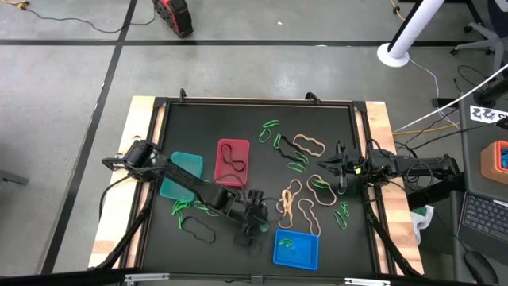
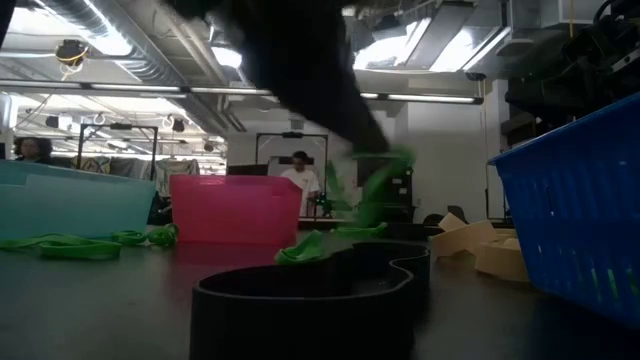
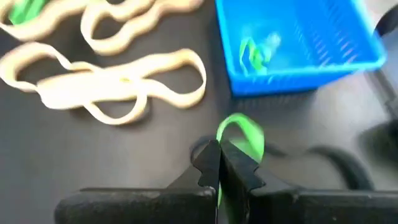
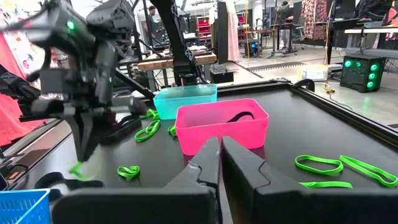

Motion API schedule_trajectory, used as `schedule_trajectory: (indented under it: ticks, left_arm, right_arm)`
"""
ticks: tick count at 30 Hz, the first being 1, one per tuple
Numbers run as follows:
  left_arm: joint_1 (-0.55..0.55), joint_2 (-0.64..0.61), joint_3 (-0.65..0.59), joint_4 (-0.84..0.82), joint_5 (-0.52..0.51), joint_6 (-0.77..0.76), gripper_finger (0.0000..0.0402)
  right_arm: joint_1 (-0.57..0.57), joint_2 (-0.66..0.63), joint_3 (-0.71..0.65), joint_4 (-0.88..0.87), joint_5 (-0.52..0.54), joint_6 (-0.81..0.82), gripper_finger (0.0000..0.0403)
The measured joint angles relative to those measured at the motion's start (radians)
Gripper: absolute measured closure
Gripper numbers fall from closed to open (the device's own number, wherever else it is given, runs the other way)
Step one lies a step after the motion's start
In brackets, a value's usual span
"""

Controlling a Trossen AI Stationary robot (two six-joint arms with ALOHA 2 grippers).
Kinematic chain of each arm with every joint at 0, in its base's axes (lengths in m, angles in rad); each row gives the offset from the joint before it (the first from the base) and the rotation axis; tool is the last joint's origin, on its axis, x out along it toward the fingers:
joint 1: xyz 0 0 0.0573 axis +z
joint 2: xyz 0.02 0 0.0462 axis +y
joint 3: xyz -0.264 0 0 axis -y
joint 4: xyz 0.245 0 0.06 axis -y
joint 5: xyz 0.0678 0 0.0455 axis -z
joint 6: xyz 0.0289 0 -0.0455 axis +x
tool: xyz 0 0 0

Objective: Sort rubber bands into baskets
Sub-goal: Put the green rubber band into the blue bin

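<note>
Robotics lab or workshop, industrial fit-out. Grey concrete floor marked with dark tape lines. Exposed ceiling ducts and strip lights. Workbenches in the room beyond, a person standing there. Laptop beside the black table.

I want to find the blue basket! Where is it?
In the high view the blue basket sits at the table's near edge, right of centre, beside the left gripper.
</note>
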Motion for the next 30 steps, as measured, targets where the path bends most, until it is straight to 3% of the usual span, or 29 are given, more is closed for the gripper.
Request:
schedule_trajectory:
  ticks: [18,30]
  left_arm:
    - [-0.035,-0.039,0.001,0.393,0.015,0.021,0.0401]
    - [-0.061,0.092,0.0,0.69,0.015,0.028,0.0401]
  right_arm:
    - [0.0,0.0,0.0,0.0,0.0,0.0,0.0384]
    - [0.0,0.0,0.0,0.0,0.0,0.0,0.0384]
